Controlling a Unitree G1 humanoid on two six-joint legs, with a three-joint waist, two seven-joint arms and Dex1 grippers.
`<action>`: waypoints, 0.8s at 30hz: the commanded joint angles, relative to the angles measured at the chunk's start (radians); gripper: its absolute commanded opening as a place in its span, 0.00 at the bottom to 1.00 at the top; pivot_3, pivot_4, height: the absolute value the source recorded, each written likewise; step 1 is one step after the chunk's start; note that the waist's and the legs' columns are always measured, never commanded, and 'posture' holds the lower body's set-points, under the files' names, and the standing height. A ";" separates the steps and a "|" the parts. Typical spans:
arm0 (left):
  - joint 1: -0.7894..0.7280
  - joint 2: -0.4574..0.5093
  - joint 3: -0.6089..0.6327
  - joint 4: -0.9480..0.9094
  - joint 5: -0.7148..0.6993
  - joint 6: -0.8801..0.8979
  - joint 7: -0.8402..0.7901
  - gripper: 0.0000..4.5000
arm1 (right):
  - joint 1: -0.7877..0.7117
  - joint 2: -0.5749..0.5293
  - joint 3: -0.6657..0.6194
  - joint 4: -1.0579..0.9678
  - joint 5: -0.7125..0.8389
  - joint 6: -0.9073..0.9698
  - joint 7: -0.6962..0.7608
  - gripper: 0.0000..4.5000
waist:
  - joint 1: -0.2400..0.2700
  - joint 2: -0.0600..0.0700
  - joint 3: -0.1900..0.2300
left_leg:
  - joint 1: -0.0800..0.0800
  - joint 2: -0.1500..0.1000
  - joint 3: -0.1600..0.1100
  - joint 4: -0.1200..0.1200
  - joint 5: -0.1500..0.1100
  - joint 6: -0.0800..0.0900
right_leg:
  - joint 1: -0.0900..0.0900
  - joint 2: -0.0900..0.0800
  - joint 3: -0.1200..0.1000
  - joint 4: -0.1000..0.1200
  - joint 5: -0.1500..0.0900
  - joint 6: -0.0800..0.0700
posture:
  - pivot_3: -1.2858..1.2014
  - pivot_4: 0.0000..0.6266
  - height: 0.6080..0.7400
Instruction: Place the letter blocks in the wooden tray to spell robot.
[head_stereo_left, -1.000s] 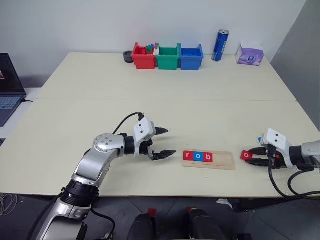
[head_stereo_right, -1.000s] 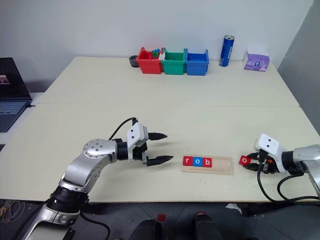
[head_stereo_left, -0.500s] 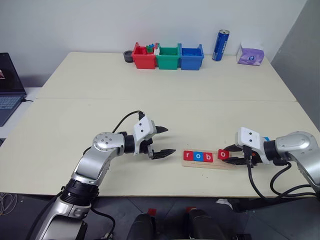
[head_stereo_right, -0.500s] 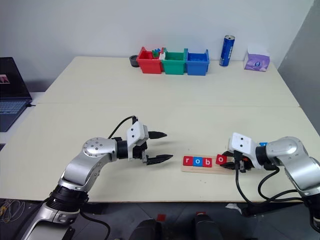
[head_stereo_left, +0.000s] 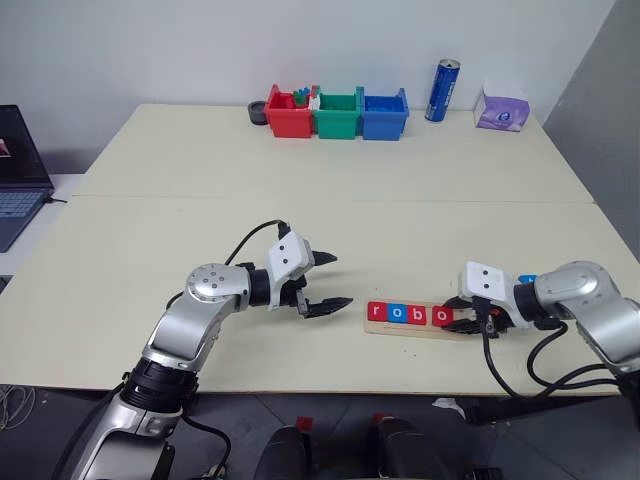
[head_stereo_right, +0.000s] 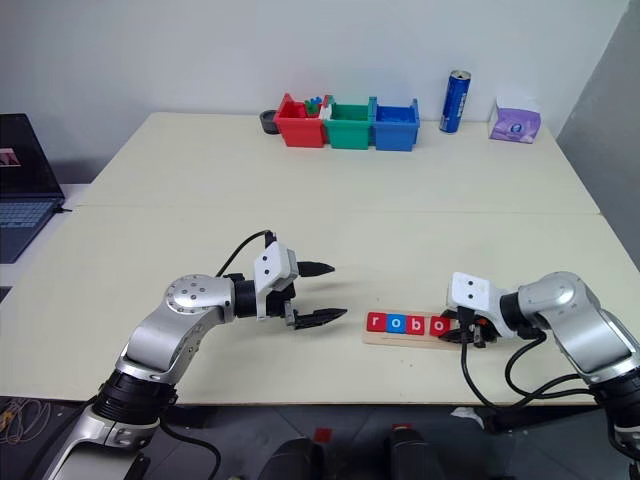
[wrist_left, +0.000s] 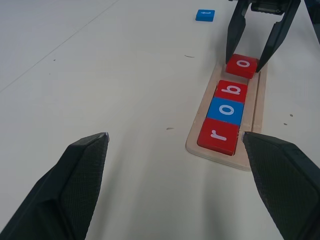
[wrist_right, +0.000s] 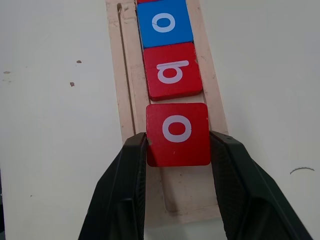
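On the near part of the pale table (head_stereo_left: 150, 220), the wooden tray (head_stereo_left: 455, 331) lies flat, long and thin. Four letter blocks sit in it in a row. From the robot's left they are a red r block (head_stereo_left: 376, 313), a blue o block (head_stereo_left: 396, 314), a red b block (head_stereo_left: 417, 315) and a red o block (wrist_right: 177, 133).

The right gripper (wrist_right: 177, 150) holds the red o block. One black finger presses each side of it. The block is in the tray, just beside the b block, with a thin gap between them. It sits a little crooked. The end of the tray past this block is bare wood.

The left gripper (head_stereo_left: 322, 283) is to the left of the tray, near it but not touching. Its two black fingers are spread wide apart and hold nothing. They point at the tray from the side.

A fifth block, a blue block (wrist_left: 205, 15), lies on the table past the tray, close to the right arm. Its letter is too small to read.

At the far edge of the table stand a red bin (head_stereo_left: 287, 113), a green bin (head_stereo_left: 335, 114) and a blue bin (head_stereo_left: 383, 113), side by side. To their right are a blue can (head_stereo_left: 440, 91) and a purple tissue pack (head_stereo_left: 500, 108). A laptop (head_stereo_left: 18, 170) sits off to the left.
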 joint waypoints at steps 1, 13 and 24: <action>-0.001 -0.005 0.004 -0.024 0.002 -0.026 0.005 1.00 | -0.028 0.006 -0.003 0.010 -0.014 -0.022 0.006 0.32 | 0.000 0.000 0.000 | 0.000 0.000 0.000 0.000 0.000 0.000 | 0.000 0.000 0.000 0.000 0.000 0.000 | 0.52 0.24 1.00; 0.002 -0.017 0.004 -0.025 0.005 -0.027 0.013 1.00 | -0.049 0.018 0.015 0.042 -0.043 -0.058 0.039 0.54 | 0.000 0.000 0.000 | 0.000 0.000 0.000 0.000 0.000 0.000 | 0.000 0.000 0.000 0.000 0.000 0.000 | 0.52 0.24 1.00; 0.010 -0.014 0.007 -0.030 0.002 -0.027 0.020 1.00 | -0.006 -0.032 -0.099 -0.048 0.032 -0.017 0.046 1.00 | 0.000 0.000 0.000 | 0.000 0.000 -0.001 0.000 0.000 0.000 | 0.000 0.000 0.000 0.000 0.000 0.000 | 0.52 0.24 1.00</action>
